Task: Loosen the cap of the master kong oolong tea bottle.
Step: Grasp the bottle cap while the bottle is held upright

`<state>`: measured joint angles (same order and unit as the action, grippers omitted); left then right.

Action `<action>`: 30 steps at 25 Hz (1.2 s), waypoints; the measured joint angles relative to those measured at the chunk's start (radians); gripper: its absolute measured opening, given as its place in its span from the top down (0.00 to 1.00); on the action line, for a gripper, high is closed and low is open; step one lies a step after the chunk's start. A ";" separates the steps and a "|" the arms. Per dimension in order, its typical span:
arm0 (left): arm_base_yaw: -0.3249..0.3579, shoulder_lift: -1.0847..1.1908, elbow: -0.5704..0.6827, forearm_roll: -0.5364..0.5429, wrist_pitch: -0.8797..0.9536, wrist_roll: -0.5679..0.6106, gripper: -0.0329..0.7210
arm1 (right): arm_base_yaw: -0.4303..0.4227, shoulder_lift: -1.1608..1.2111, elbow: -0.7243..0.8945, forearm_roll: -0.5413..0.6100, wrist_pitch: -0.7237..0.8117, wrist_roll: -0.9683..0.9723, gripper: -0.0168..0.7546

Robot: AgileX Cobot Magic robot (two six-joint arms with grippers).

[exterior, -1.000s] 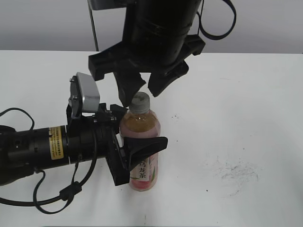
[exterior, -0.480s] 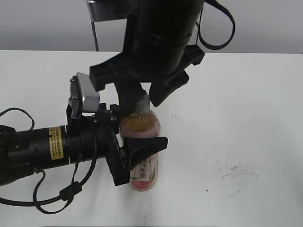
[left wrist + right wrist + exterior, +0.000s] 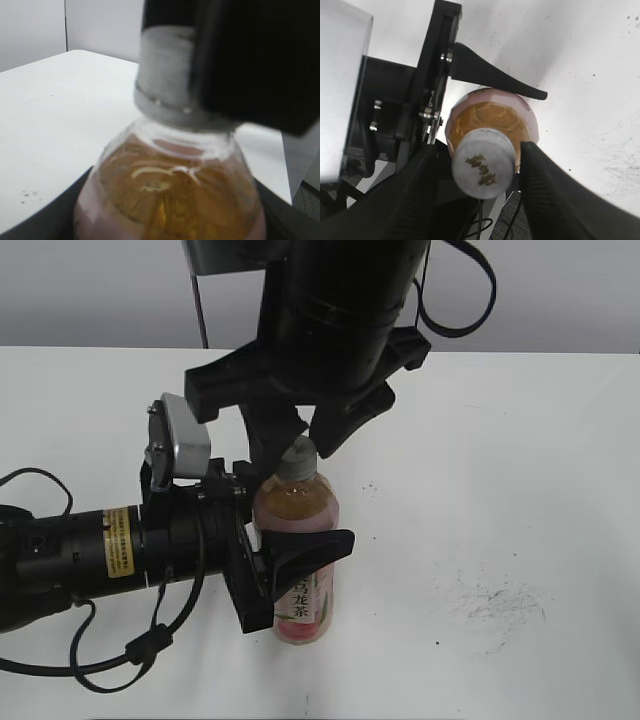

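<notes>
The left gripper [image 3: 300,565] hugs the master kong oolong tea bottle [image 3: 297,550], upright mid-table. The right gripper [image 3: 480,165] has 2 fingers around the cap [image 3: 482,167], at 9 and 3 o'clock. I think squeezing, then twisting, comes next. Only the right wrist view shows the cap's top mark; touching is unclear.

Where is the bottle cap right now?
In the exterior view the cap sits on the upright master kong oolong tea bottle, left of centre, between the fingers of the right hand above it; the left hand clamps the bottle's body.
</notes>
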<state>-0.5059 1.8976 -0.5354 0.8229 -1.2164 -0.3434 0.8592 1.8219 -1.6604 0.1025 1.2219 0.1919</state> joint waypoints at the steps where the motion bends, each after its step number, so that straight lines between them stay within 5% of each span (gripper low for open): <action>1: 0.000 0.000 0.000 0.000 0.000 0.000 0.37 | 0.000 0.000 0.000 0.000 0.000 0.000 0.46; 9: 0.000 0.000 0.000 0.002 0.000 0.000 0.37 | 0.000 0.000 0.000 0.000 0.000 0.000 0.47; 14: 0.000 0.000 0.000 0.002 0.000 0.000 0.37 | 0.000 0.000 0.002 -0.005 0.001 -0.011 0.62; 19: 0.000 0.000 0.000 0.002 0.000 0.000 0.37 | 0.000 0.000 0.003 -0.004 0.001 -0.086 0.63; 30: 0.000 0.000 0.000 0.004 0.000 0.001 0.37 | 0.000 0.000 0.003 -0.004 0.001 -0.714 0.63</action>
<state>-0.5059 1.8976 -0.5354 0.8270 -1.2164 -0.3421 0.8592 1.8219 -1.6577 0.0988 1.2228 -0.5226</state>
